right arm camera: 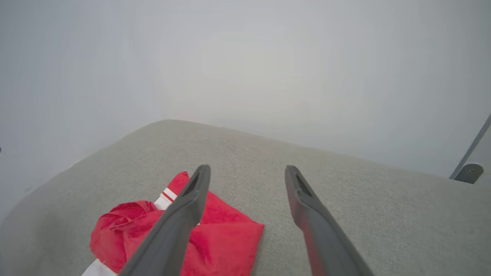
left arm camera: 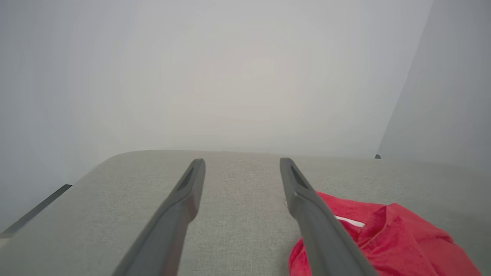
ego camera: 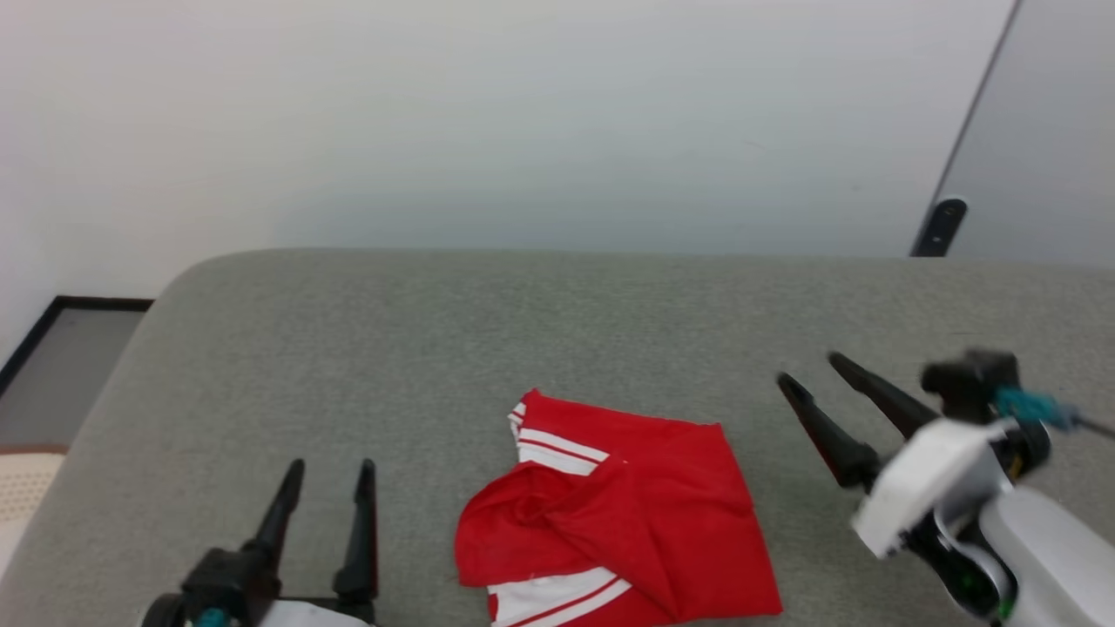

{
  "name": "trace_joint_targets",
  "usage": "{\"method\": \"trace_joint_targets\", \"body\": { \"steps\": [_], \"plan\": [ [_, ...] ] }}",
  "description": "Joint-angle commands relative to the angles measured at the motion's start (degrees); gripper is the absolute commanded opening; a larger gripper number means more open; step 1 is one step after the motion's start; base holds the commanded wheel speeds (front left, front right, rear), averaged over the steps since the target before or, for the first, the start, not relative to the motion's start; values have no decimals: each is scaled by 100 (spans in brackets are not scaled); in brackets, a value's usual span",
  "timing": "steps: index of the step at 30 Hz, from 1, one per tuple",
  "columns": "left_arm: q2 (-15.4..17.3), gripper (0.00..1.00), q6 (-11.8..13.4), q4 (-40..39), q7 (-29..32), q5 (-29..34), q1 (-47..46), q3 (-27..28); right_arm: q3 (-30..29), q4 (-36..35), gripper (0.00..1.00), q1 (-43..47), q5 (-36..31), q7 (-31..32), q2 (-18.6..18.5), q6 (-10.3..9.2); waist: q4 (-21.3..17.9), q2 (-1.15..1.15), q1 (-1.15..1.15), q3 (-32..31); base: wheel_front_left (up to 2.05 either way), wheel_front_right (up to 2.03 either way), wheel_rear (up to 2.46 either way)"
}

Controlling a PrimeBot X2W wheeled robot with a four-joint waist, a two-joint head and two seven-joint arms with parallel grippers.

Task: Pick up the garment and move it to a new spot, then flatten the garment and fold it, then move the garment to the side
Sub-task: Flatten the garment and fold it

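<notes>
**Garment**: a small red soft-knit shirt with white, red-striped sleeve bands. It is lying rumpled on the grey, fabric-covered, round-cornered tabletop, at the near edge. It is sitting roughly midway between the two claws and touching neither.
- Its right part is lying as a flat red panel.
- Its left part is bunching into twisted folds.
- The far sleeve band is showing at the upper left of the heap, and a second band is showing at the near edge.
- No lettering is showing.

**Left claw**: the fingers are standing wide apart and holding nothing, poised to the left of the garment.

**Right claw**: it is likewise spread wide and empty, angling in from the right, apart from the cloth.

**Stage:** a heap like this is fitting either a shirt waiting to be carried to its new spot, or one set down there and waiting to be flattened. The pictures are not settling which.

**Handling (judgement):**
- The garment is looking light, limp and not fragile, and unlikely to slide on the woven cover.
- It is going to sag and swing from any single pinch.
- A pinch on the twisted folds is likely catching several layers at once.
- The best holds are looking like the free edges: the panel's far right corner and the far sleeve band. Taking one per claw is keeping the cloth hanging spread rather than balling up.
</notes>
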Motion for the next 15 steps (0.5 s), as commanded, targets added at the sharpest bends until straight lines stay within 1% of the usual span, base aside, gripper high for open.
{"method": "trace_joint_targets", "body": {
  "steps": [1,4,7,13,15],
  "plan": [
    [-28,100,35,-21,-9,61,75,-6,-83,11,100,146,-88,-108,-45,-10,-102,0,0,40,0,0,0],
    [-128,100,13,-8,-9,193,103,-46,-384,73,100,501,-188,-474,-25,-10,-154,0,0,50,0,0,0],
    [-181,100,-25,-13,-9,239,143,5,-659,50,100,806,-451,-707,3,-10,-212,0,0,58,0,0,0],
    [-246,100,-120,-78,-9,327,183,138,-1386,-97,100,1422,-769,-856,219,-10,-295,0,0,60,0,0,0],
    [-268,100,-159,-124,-9,350,182,182,-1673,-207,100,1578,-996,-863,262,-10,-295,0,0,59,0,0,0]
  ]
}}
